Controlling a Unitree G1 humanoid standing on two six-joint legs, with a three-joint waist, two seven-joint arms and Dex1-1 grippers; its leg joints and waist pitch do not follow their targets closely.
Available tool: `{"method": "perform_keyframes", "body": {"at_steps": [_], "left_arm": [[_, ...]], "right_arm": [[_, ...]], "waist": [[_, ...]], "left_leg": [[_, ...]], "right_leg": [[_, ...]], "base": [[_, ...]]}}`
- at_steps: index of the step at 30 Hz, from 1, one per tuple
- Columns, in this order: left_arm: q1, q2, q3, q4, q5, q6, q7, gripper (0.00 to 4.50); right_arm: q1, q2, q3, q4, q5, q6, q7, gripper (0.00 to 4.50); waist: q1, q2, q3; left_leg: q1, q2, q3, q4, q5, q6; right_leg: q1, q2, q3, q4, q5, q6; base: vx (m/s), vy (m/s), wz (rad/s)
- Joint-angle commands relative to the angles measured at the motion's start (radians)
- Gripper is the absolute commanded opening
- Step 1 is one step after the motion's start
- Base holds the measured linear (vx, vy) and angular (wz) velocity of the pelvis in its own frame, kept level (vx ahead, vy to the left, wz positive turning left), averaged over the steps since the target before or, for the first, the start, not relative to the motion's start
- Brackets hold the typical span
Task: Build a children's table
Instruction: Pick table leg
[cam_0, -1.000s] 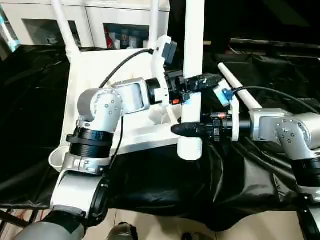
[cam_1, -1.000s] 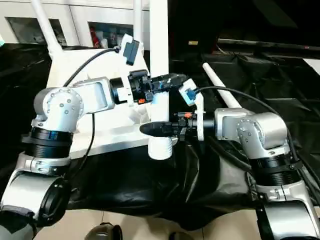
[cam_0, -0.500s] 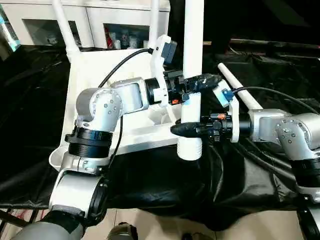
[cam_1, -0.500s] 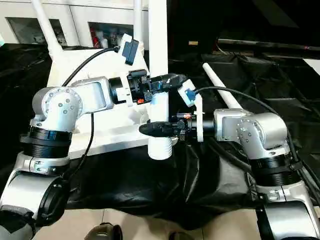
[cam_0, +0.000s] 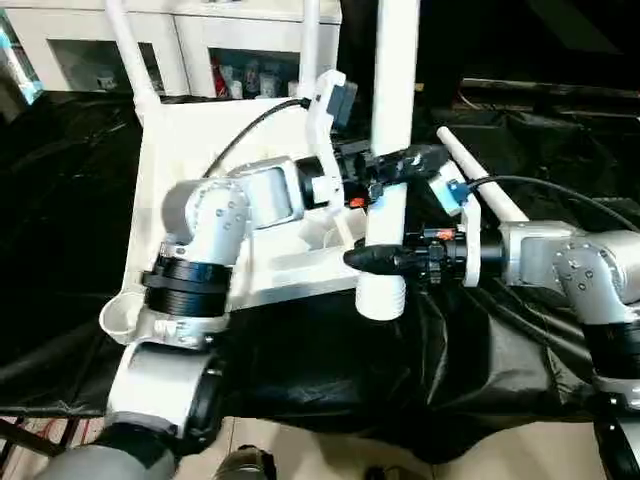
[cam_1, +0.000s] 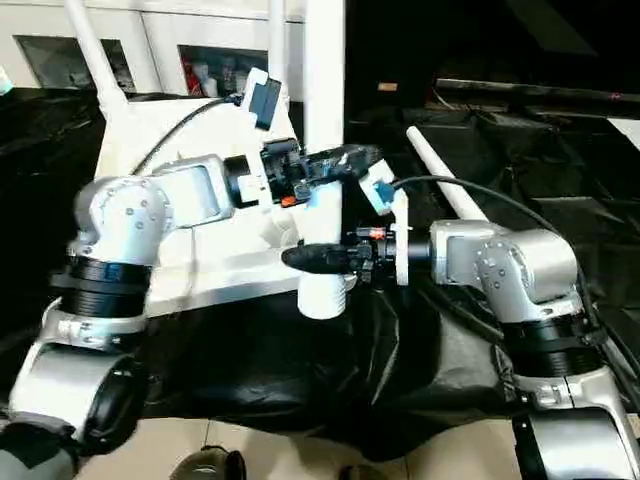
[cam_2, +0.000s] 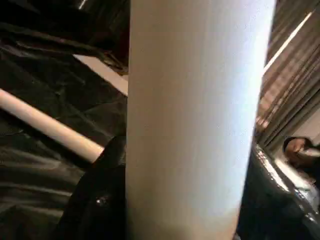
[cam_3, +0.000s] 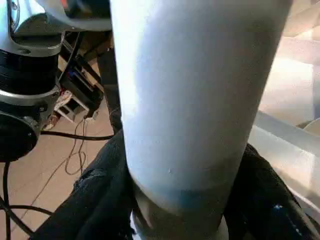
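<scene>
The left hand (cam_0: 405, 163) and the right hand (cam_0: 372, 260) both clamp one upright white leg (cam_0: 393, 110) at the centre of the frame, the left hand higher on the tube, the right hand just above its ribbed lower end. Both wrist views show black fingers (cam_3: 100, 200) pressed against either side of the tube, so each hand is part-way closed on the leg rather than free.

The leg's lower end hangs at the front edge of the upturned table top (cam_0: 180, 150), which lies at the left of the frame on a tabletop draped in black sheeting (cam_0: 330, 370). Two legs (cam_0: 128, 50) already stand in the top's far corners at the upper left. A fourth leg (cam_0: 480, 185) lies loose on the sheeting at the right of centre, and one round socket (cam_0: 120, 317) sits bare at the lower left of the top.

The step in hand appears to be fitting the third leg. The next move likely calls for lining its lower end over the near right corner socket, hidden behind the arms, and seating it squarely without tilting.

White cabinets (cam_0: 60, 40) line the upper left background.
</scene>
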Motion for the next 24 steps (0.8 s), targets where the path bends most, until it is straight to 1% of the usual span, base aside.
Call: {"method": "perform_keyframes", "body": {"at_steps": [1,2,3,4,5,6,7,8,9,10,11,12,13,14,15,16,17,18,19,20,21,22,23,24], "left_arm": [[-0.034,-0.032,0.048,0.005,-0.056,-0.037,0.001,3.07],[-0.034,-0.052,0.089,0.014,-0.087,-0.071,-0.011,3.07],[-0.037,-0.073,0.122,0.02,-0.092,-0.126,0.007,3.07],[-0.043,-0.1,0.165,0.025,-0.107,-0.183,0.034,3.36],[-0.049,-0.119,0.198,0.027,-0.122,-0.216,0.054,3.44],[-0.049,-0.119,0.198,0.027,-0.122,-0.216,0.054,3.44],[-0.061,-0.145,0.248,0.026,-0.144,-0.272,0.089,3.48],[-0.065,-0.147,0.26,0.027,-0.14,-0.293,0.107,3.48],[-0.065,-0.147,0.26,0.027,-0.14,-0.293,0.107,3.48],[-0.062,-0.141,0.255,0.017,-0.099,-0.346,0.116,3.48],[-0.058,-0.134,0.251,0.01,-0.079,-0.369,0.117,3.48],[-0.052,-0.121,0.244,-0.002,-0.05,-0.394,0.117,3.48],[-0.048,-0.114,0.238,-0.008,-0.032,-0.408,0.118,3.48],[-0.03,-0.086,0.203,-0.041,0.047,-0.482,0.106,3.48],[-0.026,-0.08,0.197,-0.047,0.058,-0.487,0.109,3.48],[0.0,-0.035,0.156,-0.087,0.141,-0.513,0.138,3.48],[0.02,-0.011,0.144,-0.107,0.173,-0.524,0.145,3.48],[0.044,0.018,0.128,-0.123,0.201,-0.519,0.159,3.48],[0.079,0.051,0.106,-0.137,0.25,-0.543,0.169,3.48],[0.12,0.073,0.093,-0.149,0.295,-0.575,0.185,3.48],[0.16,0.095,0.086,-0.157,0.328,-0.56,0.226,3.48],[0.215,0.125,0.065,-0.169,0.388,-0.547,0.274,3.48],[0.25,0.143,0.051,-0.176,0.425,-0.533,0.305,3.48],[0.305,0.152,0.047,-0.195,0.432,-0.51,0.312,3.48]], "right_arm": [[0.013,0.003,0.0,-0.007,-0.002,0.013,-0.021,1.93],[0.023,0.008,-0.008,-0.013,0.002,0.014,-0.031,1.93],[0.03,0.016,-0.016,-0.015,0.004,0.011,-0.04,1.93],[0.037,0.026,-0.026,-0.016,0.005,0.007,-0.054,1.93],[0.042,0.033,-0.034,-0.017,0.005,0.002,-0.064,1.93],[0.042,0.033,-0.034,-0.017,0.005,0.002,-0.064,1.93],[0.05,0.063,-0.068,-0.01,0.004,-0.02,-0.104,1.93],[0.053,0.078,-0.085,-0.006,0.005,-0.032,-0.124,1.93],[0.053,0.078,-0.085,-0.006,0.005,-0.032,-0.124,1.93],[0.058,0.097,-0.108,-0.003,-0.009,-0.069,-0.16,1.93],[0.062,0.106,-0.119,-0.003,-0.017,-0.085,-0.182,1.93],[0.068,0.118,-0.133,-0.01,-0.031,-0.111,-0.21,1.93],[0.071,0.122,-0.139,-0.013,-0.038,-0.125,-0.223,1.92],[0.08,0.13,-0.153,-0.032,-0.066,-0.159,-0.267,1.92],[0.082,0.132,-0.156,-0.037,-0.068,-0.162,-0.274,1.92],[0.093,0.138,-0.175,-0.071,-0.087,-0.181,-0.319,1.92],[0.101,0.141,-0.185,-0.093,-0.1,-0.189,-0.348,1.92],[0.112,0.144,-0.195,-0.115,-0.112,-0.197,-0.378,1.92],[0.123,0.142,-0.195,-0.14,-0.139,-0.208,-0.411,1.92],[0.139,0.14,-0.191,-0.166,-0.171,-0.225,-0.448,1.92],[0.155,0.143,-0.186,-0.185,-0.211,-0.252,-0.491,1.92],[0.173,0.153,-0.175,-0.194,-0.274,-0.31,-0.552,1.92],[0.184,0.162,-0.167,-0.197,-0.316,-0.35,-0.593,1.92],[0.199,0.175,-0.167,-0.202,-0.351,-0.372,-0.642,1.92]], "waist": [[0.005,0.005,-0.105],[0.006,-0.001,-0.104],[0.007,-0.001,-0.106],[0.006,0.001,-0.106],[0.007,0.0,-0.108],[0.008,0.003,-0.108],[0.007,0.001,-0.109],[0.006,0.004,-0.108],[0.006,0.005,-0.109],[0.005,0.004,-0.108],[0.003,0.007,-0.106],[0.003,0.01,-0.107],[0.001,0.011,-0.107],[0.001,0.017,-0.107],[-0.001,0.016,-0.108],[-0.001,0.022,-0.108],[-0.005,0.021,-0.108],[-0.007,0.024,-0.108],[-0.006,0.024,-0.109],[-0.008,0.027,-0.108],[-0.012,0.025,-0.108],[-0.014,0.028,-0.109],[-0.016,0.028,-0.109],[-0.016,0.049,-0.111]], "left_leg": [[0.046,0.044,-0.037,-0.072,-0.276,-0.06],[0.044,0.041,-0.034,-0.07,-0.276,-0.052],[0.044,0.042,-0.035,-0.07,-0.274,-0.05],[0.039,0.043,-0.036,-0.07,-0.266,-0.043],[0.04,0.044,-0.036,-0.07,-0.265,-0.042],[0.043,0.044,-0.036,-0.069,-0.271,-0.042],[0.043,0.044,-0.036,-0.069,-0.273,-0.04],[0.043,0.043,-0.038,-0.069,-0.28,-0.043],[0.043,0.043,-0.037,-0.071,-0.282,-0.042],[0.045,0.044,-0.039,-0.072,-0.29,-0.046],[0.046,0.043,-0.038,-0.073,-0.3,-0.051],[0.045,0.043,-0.04,-0.074,-0.299,-0.053],[0.046,0.044,-0.041,-0.076,-0.305,-0.059],[0.047,0.046,-0.044,-0.079,-0.317,-0.065],[0.047,0.046,-0.045,-0.08,-0.319,-0.069],[0.049,0.049,-0.048,-0.084,-0.328,-0.078],[0.049,0.049,-0.047,-0.084,-0.332,-0.082],[0.049,0.046,-0.046,-0.085,-0.337,-0.088],[0.05,0.046,-0.045,-0.084,-0.335,-0.09],[0.049,0.045,-0.046,-0.085,-0.335,-0.091],[0.045,0.045,-0.044,-0.085,-0.33,-0.096],[0.047,0.045,-0.044,-0.084,-0.339,-0.105],[0.048,0.04,-0.041,-0.082,-0.344,-0.104],[0.052,0.039,-0.044,-0.081,-0.361,-0.112]], "right_leg": [[0.044,-0.052,0.024,-0.078,-0.333,-0.171],[0.047,-0.051,0.023,-0.085,-0.34,-0.17],[0.047,-0.053,0.023,-0.083,-0.341,-0.172],[0.05,-0.053,0.023,-0.084,-0.334,-0.173],[0.05,-0.054,0.023,-0.083,-0.332,-0.173],[0.047,-0.054,0.022,-0.084,-0.337,-0.173],[0.047,-0.052,0.022,-0.084,-0.341,-0.171],[0.046,-0.054,0.019,-0.085,-0.363,-0.164],[0.044,-0.052,0.019,-0.087,-0.368,-0.158],[0.041,-0.052,0.019,-0.09,-0.382,-0.145],[0.04,-0.05,0.018,-0.094,-0.404,-0.13],[0.04,-0.05,0.018,-0.093,-0.406,-0.122],[0.037,-0.049,0.019,-0.093,-0.417,-0.103],[0.037,-0.049,0.018,-0.096,-0.427,-0.092],[0.036,-0.048,0.018,-0.096,-0.427,-0.083],[0.034,-0.048,0.019,-0.093,-0.421,-0.074],[0.033,-0.046,0.019,-0.091,-0.418,-0.069],[0.033,-0.044,0.019,-0.089,-0.418,-0.065],[0.031,-0.045,0.02,-0.089,-0.415,-0.065],[0.032,-0.043,0.02,-0.087,-0.415,-0.062],[0.03,-0.04,0.021,-0.087,-0.418,-0.051],[0.024,-0.041,0.023,-0.087,-0.439,-0.042],[0.023,-0.04,0.022,-0.09,-0.46,-0.036],[0.019,-0.042,0.023,-0.09,-0.491,-0.032]], "base": [[0.0,0.0,0.0],[0.0,0.0,0.0],[0.0,0.0,0.0],[0.0,0.0,0.0],[0.0,0.0,0.0],[0.0,0.0,0.0],[0.0,0.0,0.0],[0.0,0.0,0.0],[0.0,0.0,0.0],[0.0,0.0,0.0],[0.0,0.0,0.0],[0.0,0.0,0.0],[0.0,0.0,0.0],[0.0,0.0,0.0],[0.0,0.0,0.0],[0.0,0.0,0.0],[0.0,0.0,0.0],[0.0,0.0,0.0],[0.0,0.0,0.0],[0.0,0.0,0.0],[0.0,0.0,0.0],[0.0,0.0,0.0],[0.0,0.0,0.0],[0.0,0.0,0.0]]}}
